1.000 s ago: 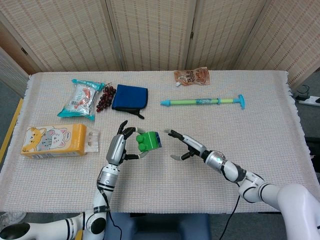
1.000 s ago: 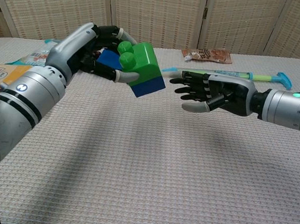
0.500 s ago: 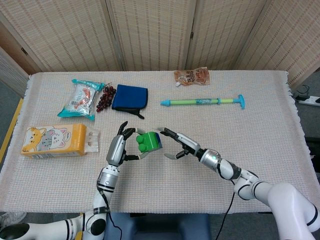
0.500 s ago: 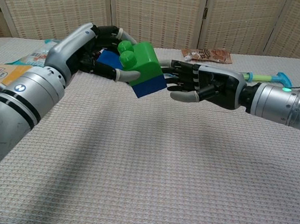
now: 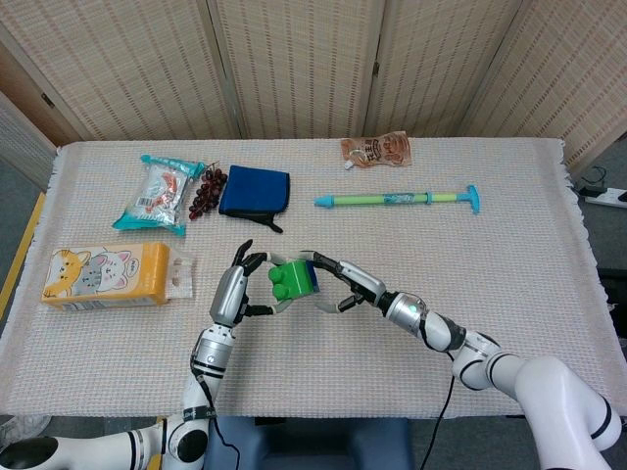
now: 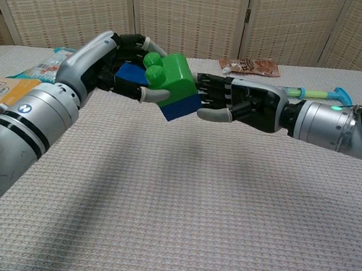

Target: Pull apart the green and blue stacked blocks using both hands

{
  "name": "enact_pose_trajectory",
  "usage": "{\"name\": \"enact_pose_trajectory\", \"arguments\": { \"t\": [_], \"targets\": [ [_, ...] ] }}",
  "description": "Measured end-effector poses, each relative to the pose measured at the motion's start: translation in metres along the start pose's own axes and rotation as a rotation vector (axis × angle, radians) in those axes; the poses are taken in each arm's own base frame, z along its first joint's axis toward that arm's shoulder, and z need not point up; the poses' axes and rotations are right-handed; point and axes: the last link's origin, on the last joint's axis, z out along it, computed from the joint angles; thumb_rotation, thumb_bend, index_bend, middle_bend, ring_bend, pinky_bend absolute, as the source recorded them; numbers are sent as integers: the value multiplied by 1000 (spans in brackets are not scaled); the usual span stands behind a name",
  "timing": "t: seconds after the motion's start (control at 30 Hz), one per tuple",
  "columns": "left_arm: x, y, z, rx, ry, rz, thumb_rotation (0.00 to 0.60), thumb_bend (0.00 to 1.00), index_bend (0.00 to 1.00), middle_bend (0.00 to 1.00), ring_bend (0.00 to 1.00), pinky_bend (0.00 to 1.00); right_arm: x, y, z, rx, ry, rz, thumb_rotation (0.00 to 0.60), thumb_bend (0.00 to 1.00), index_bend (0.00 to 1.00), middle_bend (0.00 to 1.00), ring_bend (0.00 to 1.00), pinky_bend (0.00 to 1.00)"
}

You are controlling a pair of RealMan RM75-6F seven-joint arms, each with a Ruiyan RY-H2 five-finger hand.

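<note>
While the left hand grips the stacked blocks from the left side of the frame, its fingers wrap around them and hold them lifted above the table. The green block sits on top with its round studs pointing up and left, and the blue block shows beneath it, the two joined and tilted. In the head view the same stack hangs just left of the frame's centre, between the two hands.

From the right side, the right hand reaches in with its fingers spread narrowly; its fingertips touch the right end of the stack, but whether they actually clamp it cannot be told.

Further out, toward the upper middle of the head view, lie a blue pouch and, just beside it to the left, a bunch of dark grapes and a snack packet. A box with cat pictures rests at the left edge. A long green and teal pump lies in the upper right, with a brown sachet above it.
</note>
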Motion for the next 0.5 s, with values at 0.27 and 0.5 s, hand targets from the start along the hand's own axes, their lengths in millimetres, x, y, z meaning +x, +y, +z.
{"name": "enact_pose_trajectory", "arguments": {
  "t": [0.27, 0.5],
  "targets": [
    [-1, 0, 0, 2, -5, -3, 600, 564, 516, 819, 323, 0, -2, 1, 4, 16, 19, 10, 600, 397, 318, 204, 157, 7],
    [-2, -3, -2, 15, -10, -17, 600, 564, 517, 819, 329, 0, -3, 4, 7, 25, 41, 17, 600, 397, 443, 313, 260, 27]
  ]
}}
